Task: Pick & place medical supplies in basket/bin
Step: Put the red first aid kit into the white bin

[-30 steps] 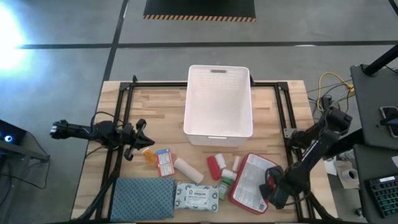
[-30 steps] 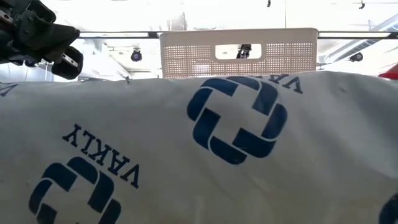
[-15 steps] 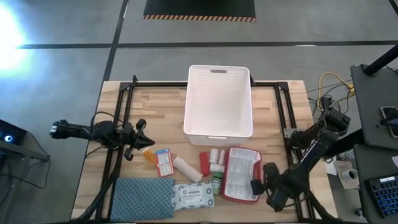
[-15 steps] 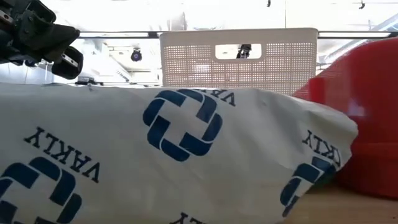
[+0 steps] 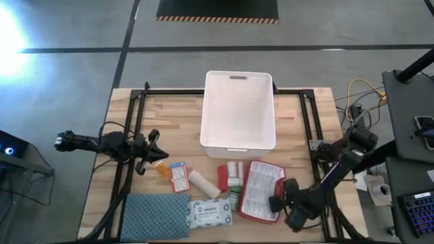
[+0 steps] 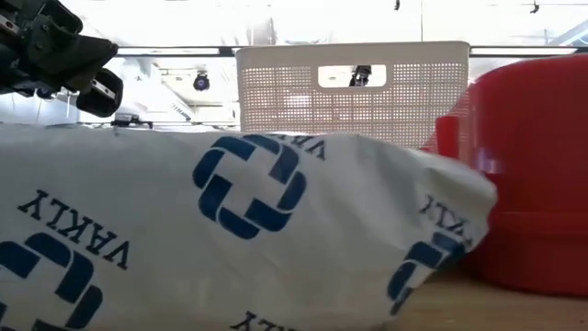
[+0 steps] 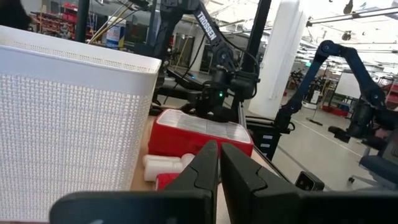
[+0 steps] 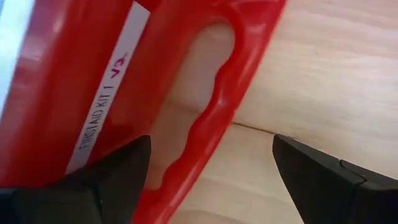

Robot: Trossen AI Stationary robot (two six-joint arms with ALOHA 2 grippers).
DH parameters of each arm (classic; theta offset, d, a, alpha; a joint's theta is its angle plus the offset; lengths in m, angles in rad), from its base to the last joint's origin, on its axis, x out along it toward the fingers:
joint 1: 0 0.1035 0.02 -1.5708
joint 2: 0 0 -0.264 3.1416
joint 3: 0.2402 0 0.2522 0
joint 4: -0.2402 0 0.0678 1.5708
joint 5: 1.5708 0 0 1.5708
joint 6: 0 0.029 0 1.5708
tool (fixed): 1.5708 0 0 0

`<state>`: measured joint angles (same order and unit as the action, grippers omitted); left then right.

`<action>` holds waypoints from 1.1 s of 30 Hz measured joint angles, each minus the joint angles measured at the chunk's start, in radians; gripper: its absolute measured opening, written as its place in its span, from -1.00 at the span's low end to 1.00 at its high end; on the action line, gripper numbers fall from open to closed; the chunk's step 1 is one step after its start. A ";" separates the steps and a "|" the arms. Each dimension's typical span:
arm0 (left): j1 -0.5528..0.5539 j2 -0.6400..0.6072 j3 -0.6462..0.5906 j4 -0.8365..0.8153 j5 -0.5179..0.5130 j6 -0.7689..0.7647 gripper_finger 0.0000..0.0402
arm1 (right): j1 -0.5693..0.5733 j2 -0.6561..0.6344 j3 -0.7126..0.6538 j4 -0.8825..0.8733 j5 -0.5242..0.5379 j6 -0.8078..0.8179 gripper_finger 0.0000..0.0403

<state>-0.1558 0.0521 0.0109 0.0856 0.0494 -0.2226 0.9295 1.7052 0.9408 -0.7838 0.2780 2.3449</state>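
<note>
The red-and-white first-aid kit (image 5: 262, 191) lies flat on the table's near right part, next to the red roll (image 5: 223, 178), white rolls (image 5: 235, 169) and a green bottle (image 5: 234, 198). Left of those lie a white roll (image 5: 203, 184), a small box (image 5: 180, 176), an orange bottle (image 5: 161, 166) and the white wipes packet (image 5: 211, 212), which fills the low view (image 6: 230, 230). My right gripper (image 5: 277, 203) is open at the kit's right edge. My left gripper (image 5: 153, 152), shut (image 7: 218, 163), hovers over the table's left side. The white bin (image 5: 239, 110) stands mid-table. My right gripper (image 8: 211, 143) reaches down from the table's right at the kit's red handle (image 8: 217, 106), which runs in between the open fingers (image 8: 106, 180). One finger overlaps the kit's body (image 8: 74, 81). The exact touching spot is hidden below the frame. The kit rests flat on the table.
A blue-grey folded cloth (image 5: 154, 215) lies at the near left edge beside the wipes packet. Black frame rails (image 5: 132, 135) run along both table sides. Bare wood shows left of the bin and right of the kit (image 5: 298, 135).
My right gripper has moved toward the table's left, and the first-aid kit has slid left with it and turned straighter. The kit has crowded the rolls, small bottles and wipes packet leftward. In the low view the packet has shifted left and the red kit has come into sight.
</note>
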 joint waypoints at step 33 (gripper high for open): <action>0.000 0.000 0.000 0.000 0.000 0.000 -1.00 | 0.003 -0.141 -0.003 -0.218 0.263 -0.230 -0.77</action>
<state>-0.1558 0.0521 0.0109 0.0856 0.0494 -0.2226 0.9325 1.5639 0.9376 -1.0016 0.5412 2.1147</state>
